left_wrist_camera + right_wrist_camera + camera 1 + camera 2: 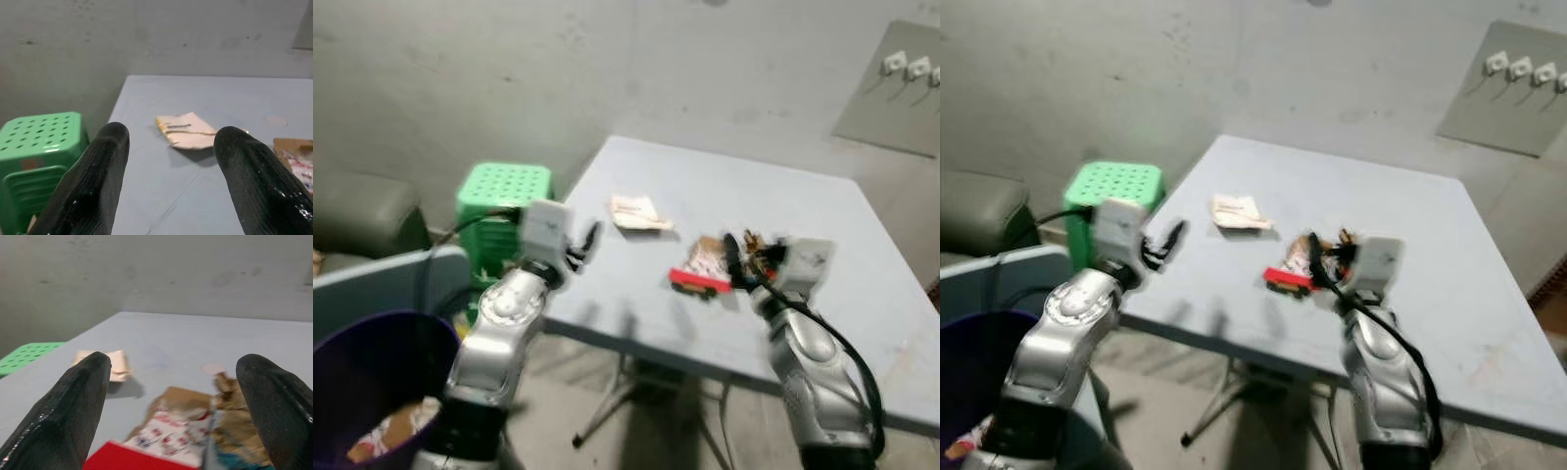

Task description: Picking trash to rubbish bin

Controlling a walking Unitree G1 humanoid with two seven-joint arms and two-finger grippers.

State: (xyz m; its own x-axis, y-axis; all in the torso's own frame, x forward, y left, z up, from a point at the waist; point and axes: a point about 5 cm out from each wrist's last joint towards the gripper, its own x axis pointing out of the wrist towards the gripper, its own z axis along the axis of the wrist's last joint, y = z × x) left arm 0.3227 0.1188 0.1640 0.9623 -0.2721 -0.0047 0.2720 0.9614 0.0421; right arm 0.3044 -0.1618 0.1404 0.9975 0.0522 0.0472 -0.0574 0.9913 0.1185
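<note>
A cream paper wrapper point(639, 213) lies on the grey-blue table point(862, 235). To its right sits a pile of trash: a red and white packet point(701, 270) and a brown crumpled wrapper point(230, 406). My left gripper point(585, 242) hovers open at the table's left edge, pointing at the cream wrapper point(188, 130), with nothing between its fingers. My right gripper point(742, 257) is open just above the near side of the pile, with the red packet point(146, 455) between and below its fingers point(73, 406). A purple rubbish bin point(352, 372) stands at the lower left with some trash inside.
A green plastic stool point(499, 201) stands beside the table's left corner. A dark sofa point(362, 211) is at the far left and a grey-blue panel point(382, 279) is near the bin. Folding table legs point(617, 401) show under the table. A concrete wall rises behind.
</note>
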